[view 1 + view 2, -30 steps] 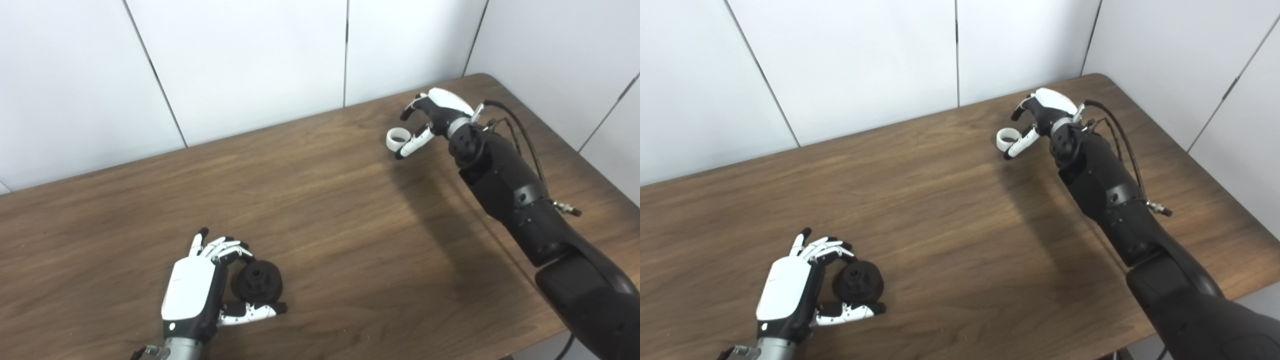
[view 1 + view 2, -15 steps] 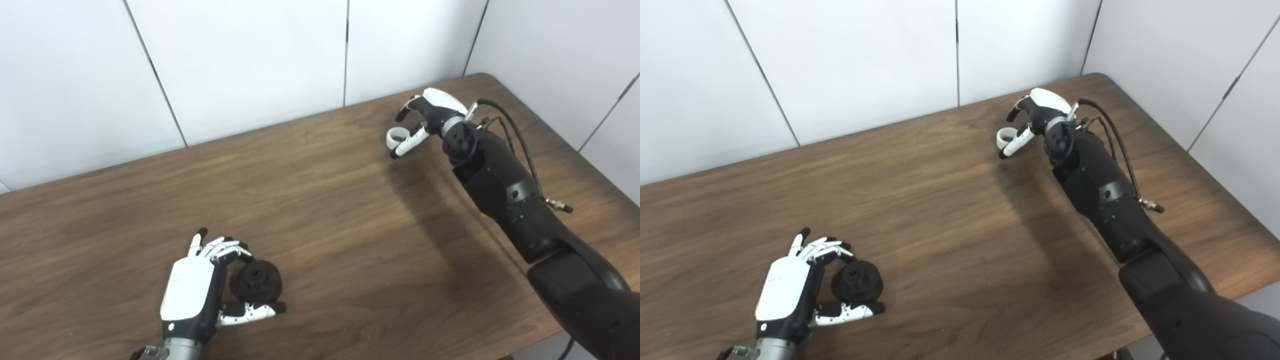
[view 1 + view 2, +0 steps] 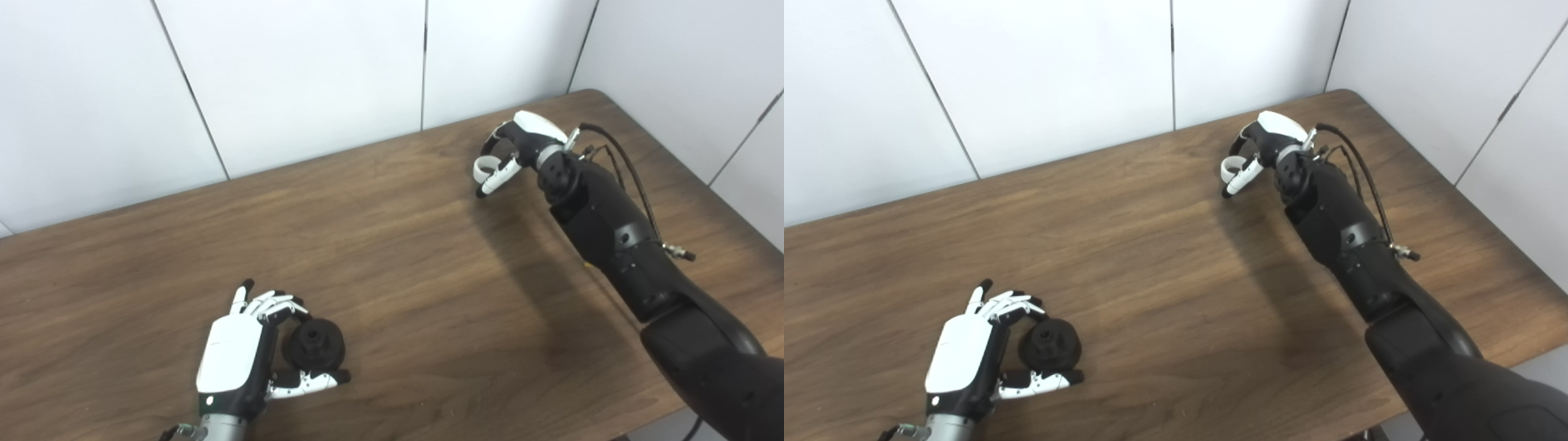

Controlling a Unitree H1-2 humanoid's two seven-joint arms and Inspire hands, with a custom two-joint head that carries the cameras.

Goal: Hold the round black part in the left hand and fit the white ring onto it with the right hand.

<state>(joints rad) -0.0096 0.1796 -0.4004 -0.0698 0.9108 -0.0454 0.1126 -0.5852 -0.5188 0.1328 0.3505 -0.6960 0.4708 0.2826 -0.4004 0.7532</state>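
Both hands closing on their parts, well apart on the table [image 3: 398, 257].

Left eye view: left hand [image 3: 245, 358] cups the black part [image 3: 316, 345] on the near left wood; whether it grips, I cannot tell.
Right eye view: right hand [image 3: 1258, 150] curls around the ring [image 3: 1230, 168] at the far right, grip unclear.

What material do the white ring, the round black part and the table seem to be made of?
White ring: probably plastic, smooth and evenly white.
Round black part: likely matte plastic or rubber, with a dull surface and no shine.
Table: dark wood or wood-look laminate, with visible grain.
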